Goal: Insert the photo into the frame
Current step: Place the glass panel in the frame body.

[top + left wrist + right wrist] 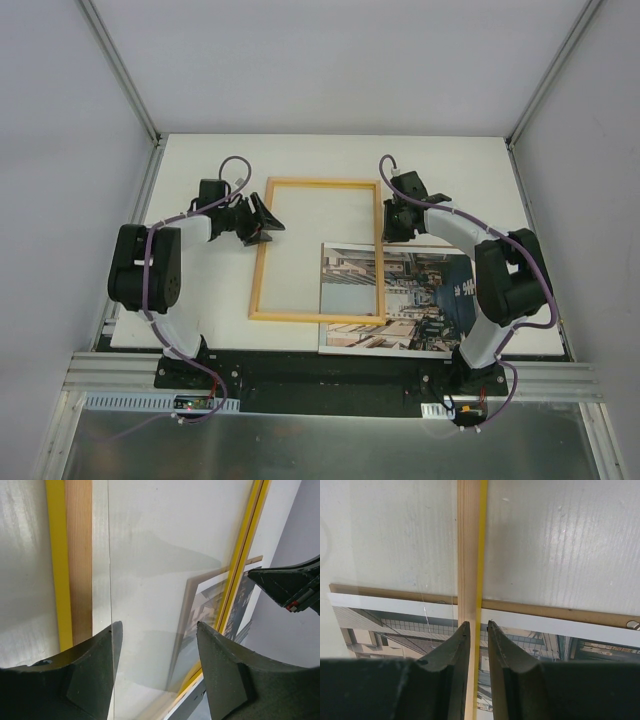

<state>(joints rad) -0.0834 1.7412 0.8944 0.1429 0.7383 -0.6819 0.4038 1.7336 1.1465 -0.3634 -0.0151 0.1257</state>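
The frame (264,260) lies wood-coloured back up in the middle of the table. Its right rail crosses the left part of the photo (420,295), a city street print lying face up at the front right. My right gripper (393,232) sits on that right rail; in the right wrist view its jaws (478,623) are closed on either side of the rail (468,540), above the photo (380,625). My left gripper (268,225) is open and empty by the frame's left rail. In the left wrist view (159,627) it looks across the rail (78,555) and a clear pane.
A brown backing panel (560,612) shows as a strip under the photo's far edge. The right gripper (295,587) shows at the right of the left wrist view. White walls enclose the table on three sides. A black strip runs along the table's near edge.
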